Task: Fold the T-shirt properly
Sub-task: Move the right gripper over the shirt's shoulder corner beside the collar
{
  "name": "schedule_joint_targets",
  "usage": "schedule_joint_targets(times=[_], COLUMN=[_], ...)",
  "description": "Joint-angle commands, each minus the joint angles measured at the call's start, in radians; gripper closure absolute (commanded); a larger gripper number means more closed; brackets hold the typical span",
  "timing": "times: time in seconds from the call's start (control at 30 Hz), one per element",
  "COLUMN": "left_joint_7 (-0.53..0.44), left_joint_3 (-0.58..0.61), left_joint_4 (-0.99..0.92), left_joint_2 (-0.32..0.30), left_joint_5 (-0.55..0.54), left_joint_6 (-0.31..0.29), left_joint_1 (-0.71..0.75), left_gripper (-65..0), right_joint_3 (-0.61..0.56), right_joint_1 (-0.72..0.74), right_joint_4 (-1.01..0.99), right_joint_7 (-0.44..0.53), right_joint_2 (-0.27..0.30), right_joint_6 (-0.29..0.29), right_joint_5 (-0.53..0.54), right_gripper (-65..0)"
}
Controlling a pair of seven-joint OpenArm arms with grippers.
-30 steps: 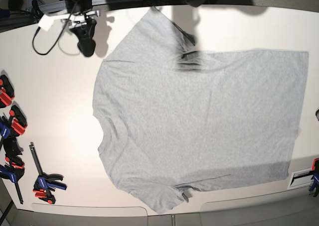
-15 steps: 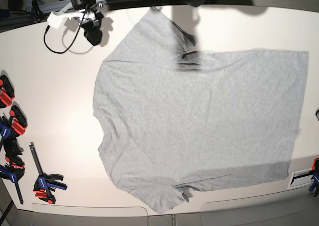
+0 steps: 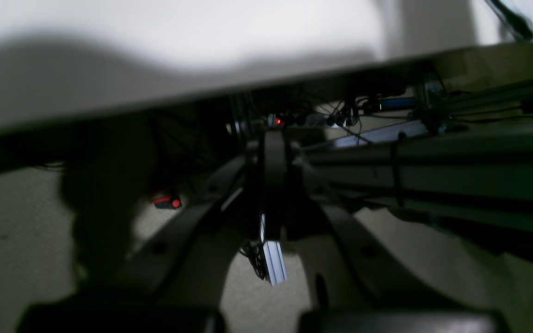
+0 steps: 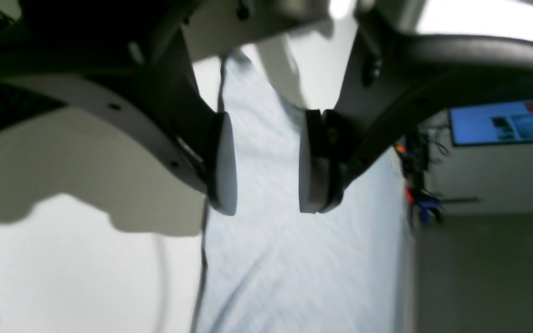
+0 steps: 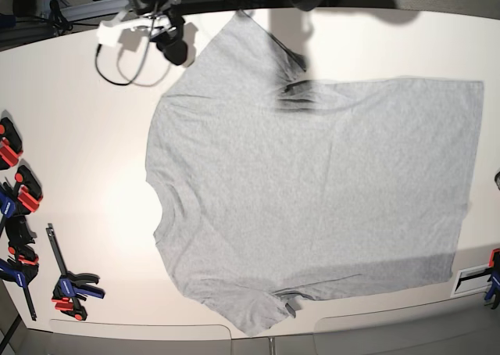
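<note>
The T-shirt [image 5: 312, 191] is light heather-grey and lies spread flat on the white table [image 5: 78, 136], plain side up, neck to the left and hem to the right. One sleeve points to the far edge, the other to the near edge. My right gripper [image 5: 173, 48] hovers at the far left, just beside the far sleeve. Its wrist view shows the right gripper [image 4: 266, 166] open, its pads [image 4: 222, 162] apart, with only the T-shirt [image 4: 294, 259] cloth below the gap. In the dark left wrist view my left gripper [image 3: 273, 185] is shut on nothing, beyond the table's far edge.
Several red, blue and black clamps [image 5: 19, 214] lie along the table's left edge, and one more [image 5: 70, 286] at the near left. A white box with a looped cable [image 5: 117, 34] trails beside the right gripper. Another clamp [image 5: 492, 281] sits at the right edge.
My right gripper has moved right along the far edge to the T-shirt's far sleeve, and its jaws have gone from shut to open. The T-shirt and left arm have not moved.
</note>
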Motion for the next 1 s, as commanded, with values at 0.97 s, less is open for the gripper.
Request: schedule_joint_targets(times=[0.97], left_joint_7=[-0.016], left_joint_3=[-0.004], left_joint_4=[0.012], left_joint_2=[-0.006], left_joint_5=[-0.016], left_joint_6=[-0.007], left_joint_1=[-0.002], left_gripper=[0.0], right_joint_3=[-0.163], right_joint_1=[0.079], right_joint_4=[-0.253], right_joint_7=[0.047], right_joint_2=[-0.002], right_joint_6=[0.007], right_joint_5=[0.002], right_gripper=[-21.6])
